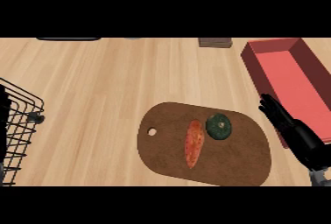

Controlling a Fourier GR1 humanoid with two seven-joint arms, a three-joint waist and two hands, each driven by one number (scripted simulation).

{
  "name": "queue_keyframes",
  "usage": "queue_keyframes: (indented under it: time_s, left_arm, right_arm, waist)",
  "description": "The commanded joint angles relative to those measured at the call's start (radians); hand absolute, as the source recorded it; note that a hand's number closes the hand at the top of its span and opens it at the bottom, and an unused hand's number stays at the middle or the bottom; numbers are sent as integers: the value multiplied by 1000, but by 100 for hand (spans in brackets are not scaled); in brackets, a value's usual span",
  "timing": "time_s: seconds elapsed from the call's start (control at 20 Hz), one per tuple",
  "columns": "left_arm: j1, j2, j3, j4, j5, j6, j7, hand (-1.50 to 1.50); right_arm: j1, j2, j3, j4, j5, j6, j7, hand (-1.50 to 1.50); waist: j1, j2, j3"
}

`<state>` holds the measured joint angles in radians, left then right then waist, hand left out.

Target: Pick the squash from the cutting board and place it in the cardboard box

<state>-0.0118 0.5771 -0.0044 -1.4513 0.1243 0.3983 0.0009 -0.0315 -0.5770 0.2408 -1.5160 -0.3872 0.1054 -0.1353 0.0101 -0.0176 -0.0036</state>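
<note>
Here, the right hand (292, 131), fingers straight and empty, lies at the frame's right edge beside the cutting board (233, 162) bearing the squash (219, 126).

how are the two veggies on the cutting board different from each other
The squash is dark green and round; the carrot is orange-red, long and tapering. The squash sits nearer the board's right side, closer to the right hand; the carrot lies crosswise near the middle. The carrot covers more of the board's width than the squash. Both lie on the brown cutting board, close together, and no hand touches either.
</note>
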Motion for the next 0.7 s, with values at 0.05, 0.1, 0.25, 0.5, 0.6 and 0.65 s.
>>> queue_keyframes:
  time_s: [0.05, 0.1, 0.25, 0.5, 0.6, 0.65]
  left_arm:
    - [65, -50, 59, 78, 65, -200, -309, 0]
    - [177, -82, 135, 51, 85, -408, -510, 0]
    - [378, -319, 180, -33, 186, -173, -888, 0]
    - [556, -221, 120, -37, 81, -263, -866, 0]
    - [588, -165, 96, -81, 40, -293, -832, 0]
    - [594, -153, 75, -96, 24, -305, -809, 0]
  right_arm:
    - [-40, -39, -87, -88, 26, -85, -1, -150]
    - [-70, -47, -117, -116, 41, -123, -8, -150]
    - [-135, -73, -189, -162, 72, -186, -40, -150]
    - [-139, -161, -181, -172, 202, -239, 4, -150]
    - [-170, -191, -171, -195, 265, -257, 1, -150]
    - [-178, -223, -162, -213, 298, -252, 9, -150]
  waist:
    - [-58, 5, 13]
    - [-74, -1, 18]
    - [-236, 3, 23]
    - [-323, 29, 6]
    - [-299, 31, 4]
    - [-295, 28, 2]
